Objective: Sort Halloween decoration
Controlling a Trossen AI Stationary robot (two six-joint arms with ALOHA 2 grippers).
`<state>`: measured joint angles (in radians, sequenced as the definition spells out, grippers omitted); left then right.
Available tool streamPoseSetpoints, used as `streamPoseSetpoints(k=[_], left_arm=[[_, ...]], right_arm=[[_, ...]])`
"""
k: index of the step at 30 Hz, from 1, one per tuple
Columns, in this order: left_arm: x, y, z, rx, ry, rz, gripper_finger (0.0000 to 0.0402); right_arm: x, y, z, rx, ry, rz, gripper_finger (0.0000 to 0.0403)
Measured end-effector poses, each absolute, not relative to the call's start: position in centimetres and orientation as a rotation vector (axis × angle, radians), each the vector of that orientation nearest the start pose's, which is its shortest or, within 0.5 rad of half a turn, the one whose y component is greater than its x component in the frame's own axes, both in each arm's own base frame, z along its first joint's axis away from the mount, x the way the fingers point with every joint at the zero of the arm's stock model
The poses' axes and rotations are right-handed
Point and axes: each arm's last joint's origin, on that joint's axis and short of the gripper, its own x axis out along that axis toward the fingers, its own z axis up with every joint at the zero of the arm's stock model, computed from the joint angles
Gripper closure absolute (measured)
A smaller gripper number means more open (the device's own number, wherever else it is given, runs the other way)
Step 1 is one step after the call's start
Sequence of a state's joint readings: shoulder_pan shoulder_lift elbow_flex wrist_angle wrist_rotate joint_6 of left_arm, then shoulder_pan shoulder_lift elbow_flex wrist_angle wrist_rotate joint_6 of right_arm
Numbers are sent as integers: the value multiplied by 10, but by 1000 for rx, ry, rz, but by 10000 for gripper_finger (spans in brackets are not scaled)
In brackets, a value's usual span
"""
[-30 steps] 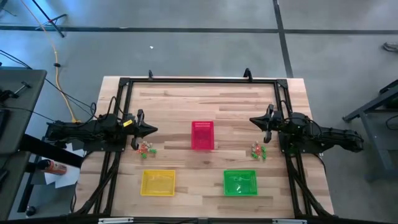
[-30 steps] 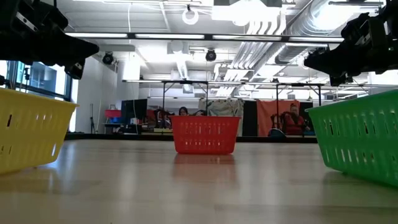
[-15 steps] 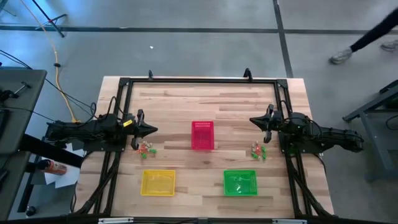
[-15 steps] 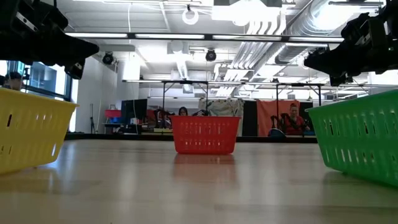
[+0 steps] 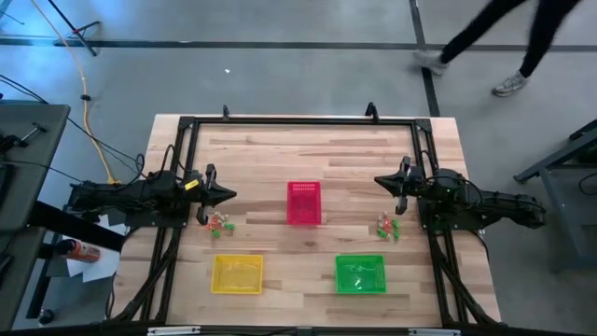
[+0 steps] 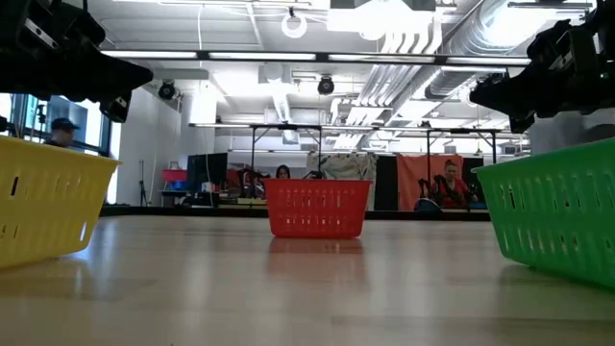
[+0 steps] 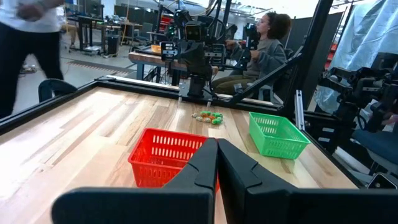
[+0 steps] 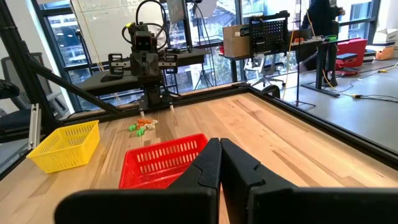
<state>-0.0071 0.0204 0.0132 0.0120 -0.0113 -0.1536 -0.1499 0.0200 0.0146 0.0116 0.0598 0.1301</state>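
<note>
From above, your left gripper (image 5: 229,195) sat clenched and empty at the table's (image 5: 308,280) left side, your right gripper (image 5: 379,181) likewise at the right. One cluster of Halloween decoration (image 5: 218,223) lay just beside the left gripper, another cluster (image 5: 388,227) near the right.

At table level, you saw the red basket (image 6: 317,208) between the yellow basket (image 6: 48,204) and green basket (image 6: 562,216).

Your left wrist showed fingers (image 7: 202,165) pressed together; your right wrist showed its fingers (image 8: 208,163) the same.
</note>
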Motion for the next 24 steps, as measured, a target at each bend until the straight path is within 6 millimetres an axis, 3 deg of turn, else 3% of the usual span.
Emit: streamPoseSetpoints(k=[15, 19, 24], left_arm=[[98, 0, 168, -154, -5, 4, 402], [98, 0, 168, -154, -5, 4, 401], [98, 0, 168, -154, -5, 4, 401]], right_arm=[[97, -16, 169, 146, -34, -208, 402], [96, -16, 174, 335, -104, -196, 402], [95, -16, 184, 729, -238, -138, 402]])
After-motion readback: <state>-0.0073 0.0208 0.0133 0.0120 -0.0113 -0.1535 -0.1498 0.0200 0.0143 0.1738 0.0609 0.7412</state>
